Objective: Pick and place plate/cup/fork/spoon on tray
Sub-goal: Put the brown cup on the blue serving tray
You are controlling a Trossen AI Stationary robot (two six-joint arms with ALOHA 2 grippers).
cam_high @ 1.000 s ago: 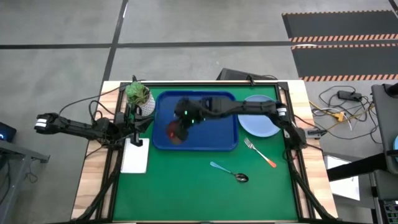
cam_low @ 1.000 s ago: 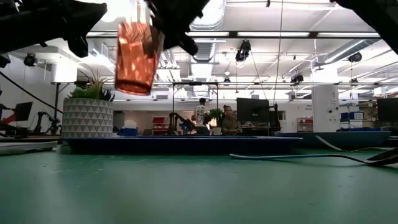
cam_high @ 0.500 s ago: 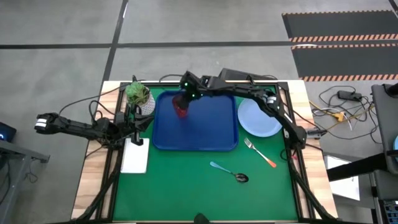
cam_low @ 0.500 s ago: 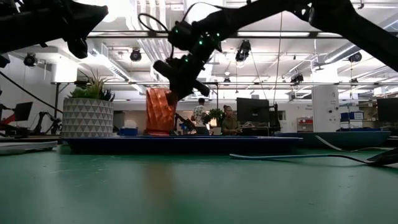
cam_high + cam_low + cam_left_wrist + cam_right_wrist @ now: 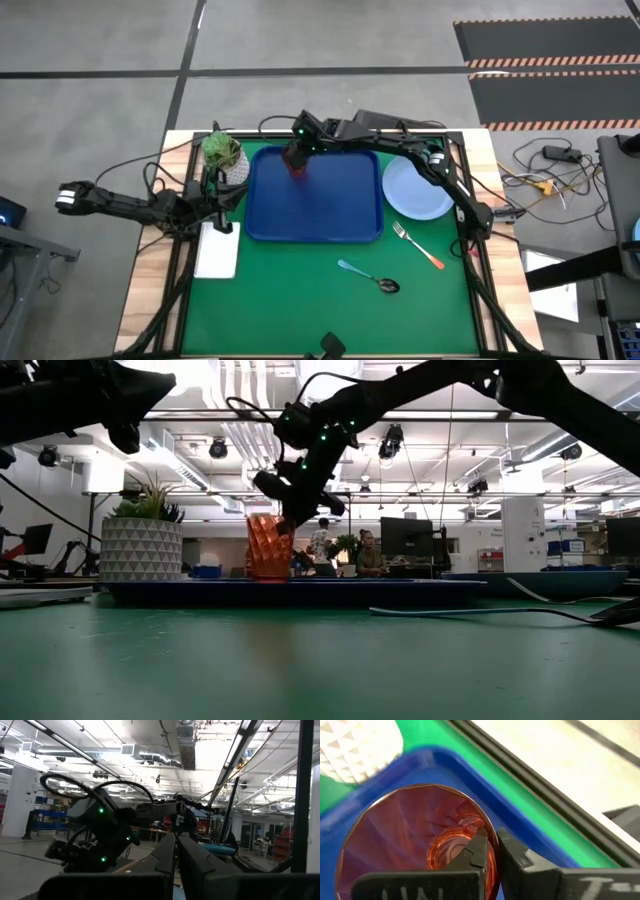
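Observation:
The reddish-brown cup (image 5: 294, 163) is upright at the far left corner of the dark-blue tray (image 5: 330, 215). My right gripper (image 5: 299, 150) is shut on the cup and reaches in from the table's right. In the low view the cup (image 5: 266, 547) is down at the tray's rim (image 5: 300, 588). The light-blue plate (image 5: 417, 188), the orange-handled fork (image 5: 419, 247) and the teal-handled spoon (image 5: 367, 275) lie on the green mat to the right of and in front of the tray. My left gripper (image 5: 175, 845) is shut and empty at the table's left side. My right gripper holds the cup by its rim wall (image 5: 491, 836), one finger (image 5: 479, 851) inside the cup and the other finger (image 5: 516, 857) outside. The fingers slant down from above, coming from the table's right. The cup is upright; the tray's rim hides its base in the low view.
A white patterned pot with a green plant (image 5: 225, 155) stands just left of the tray's far left corner, close to the cup. A white flat object (image 5: 217, 250) lies on the table's left side. People show in the room behind the table (image 5: 365, 552).
My right gripper has carried the cup from high above the tray's near left part toward the table's far edge and down. The cup has come down to the tray's far left corner and stays upright in the hold.

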